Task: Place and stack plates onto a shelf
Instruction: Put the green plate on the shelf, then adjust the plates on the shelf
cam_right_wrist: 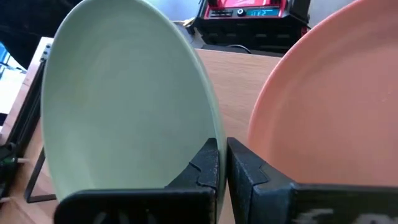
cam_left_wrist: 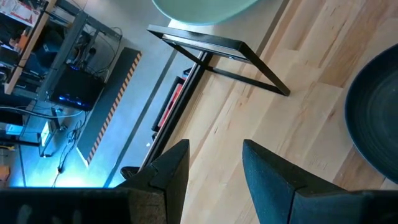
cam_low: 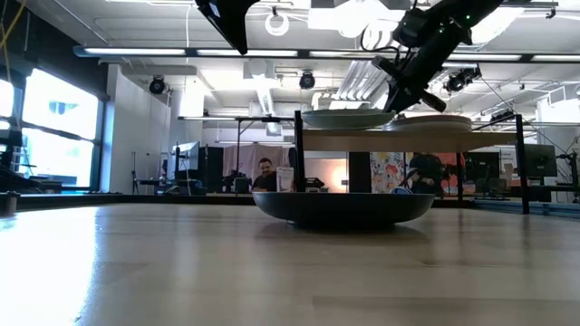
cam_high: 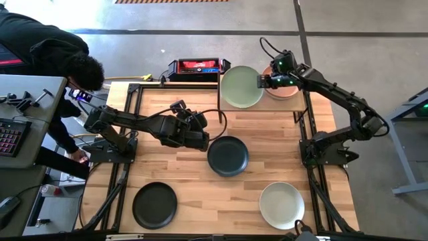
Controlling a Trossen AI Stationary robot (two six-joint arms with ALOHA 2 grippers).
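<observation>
Shelf (cam_high: 281, 106): pale green plate (cam_high: 241, 86), peach plate (cam_high: 284, 92). Tabletop (cam_high: 174, 174): three plates left. Right hand (cam_high: 264, 82) clenched, empty; left hand (cam_high: 200, 139) released.

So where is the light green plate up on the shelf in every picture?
High view: the pale green plate sits on the shelf at the table's far edge, left of the peach plate.
Low view: its thin edge shows on the shelf, above the dark teal plate.
Left wrist view: only its rim.
Right wrist view: large, beside the peach plate.
Shared landmark: the shelf's black frame.
</observation>
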